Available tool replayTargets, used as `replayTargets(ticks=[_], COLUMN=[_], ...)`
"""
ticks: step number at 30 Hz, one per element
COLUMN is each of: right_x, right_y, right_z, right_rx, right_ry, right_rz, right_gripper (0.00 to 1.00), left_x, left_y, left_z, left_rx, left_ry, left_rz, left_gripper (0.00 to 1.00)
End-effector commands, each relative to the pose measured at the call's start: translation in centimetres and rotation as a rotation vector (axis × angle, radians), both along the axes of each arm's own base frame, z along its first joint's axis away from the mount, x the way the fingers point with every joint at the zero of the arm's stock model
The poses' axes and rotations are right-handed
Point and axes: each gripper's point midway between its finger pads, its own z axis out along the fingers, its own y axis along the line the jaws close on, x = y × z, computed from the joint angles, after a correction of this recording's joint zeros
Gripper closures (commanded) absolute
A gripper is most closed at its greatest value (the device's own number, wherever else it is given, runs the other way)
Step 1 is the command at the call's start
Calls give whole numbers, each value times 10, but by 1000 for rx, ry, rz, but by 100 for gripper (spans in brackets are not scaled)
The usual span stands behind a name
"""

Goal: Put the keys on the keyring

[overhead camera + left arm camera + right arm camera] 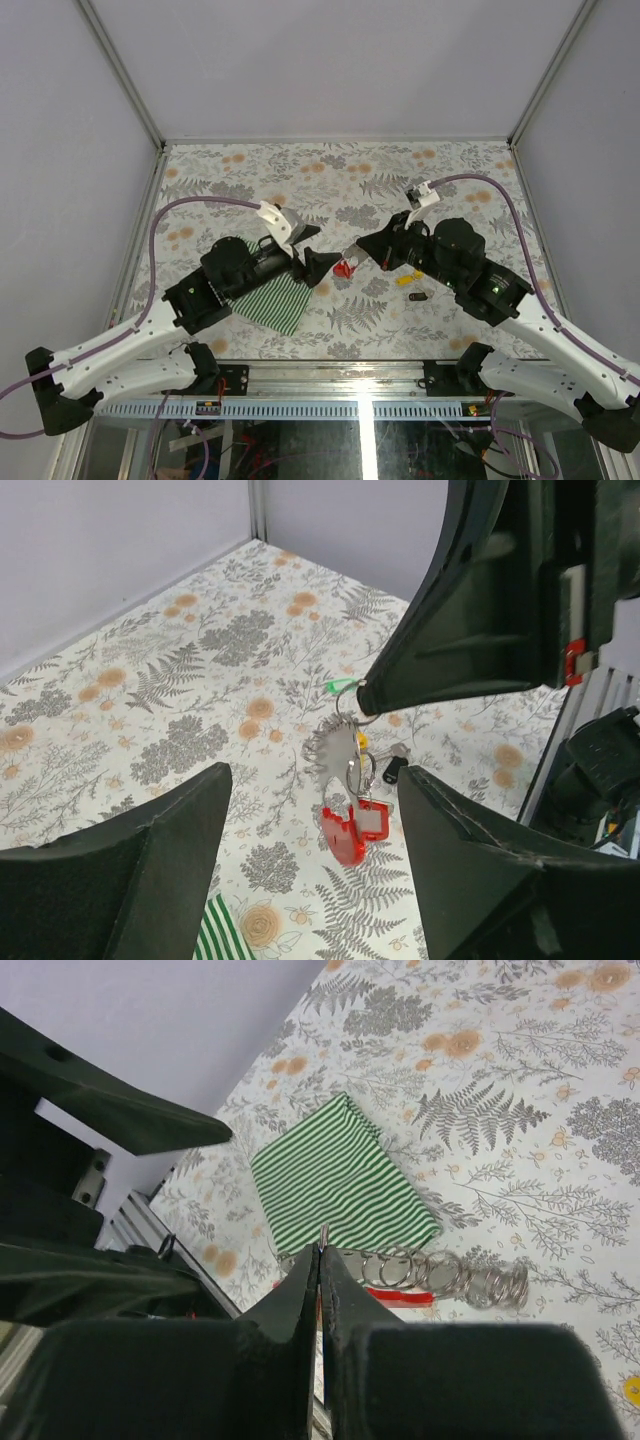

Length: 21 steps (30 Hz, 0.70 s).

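Two pincers: the right pincer clamps the keyring aloft, seemingly so the gaping left pincer can reach it.

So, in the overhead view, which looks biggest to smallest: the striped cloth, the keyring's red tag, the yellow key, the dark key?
1. Striped cloth, by far.
2. Red tag.
3. Yellow key.
4. Dark key.

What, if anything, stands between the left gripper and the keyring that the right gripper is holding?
Nothing visible. The left gripper is open, and the keyring hangs from the shut right gripper straight ahead of it, with no other object in the gap.
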Motion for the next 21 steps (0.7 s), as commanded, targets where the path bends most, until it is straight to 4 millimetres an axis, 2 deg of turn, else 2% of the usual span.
replayTargets(ticks=[1, 6, 11, 21], right_x=[13, 8, 2, -10], right_y=[3, 3, 7, 13], right_z=[38, 44, 48, 58], right_rx=[142, 173, 190, 218], right_ry=[-54, -61, -64, -99], right_rz=[-69, -49, -11, 69], right_gripper=[100, 100, 100, 100], left_x=[5, 0, 1, 0], left_y=[-8, -21, -26, -36], left_z=[11, 4, 9, -1], left_rx=[-6, 51, 57, 115], left_ry=[-100, -193, -252, -258], left_rz=[-12, -87, -102, -150], left_gripper=[31, 31, 32, 50])
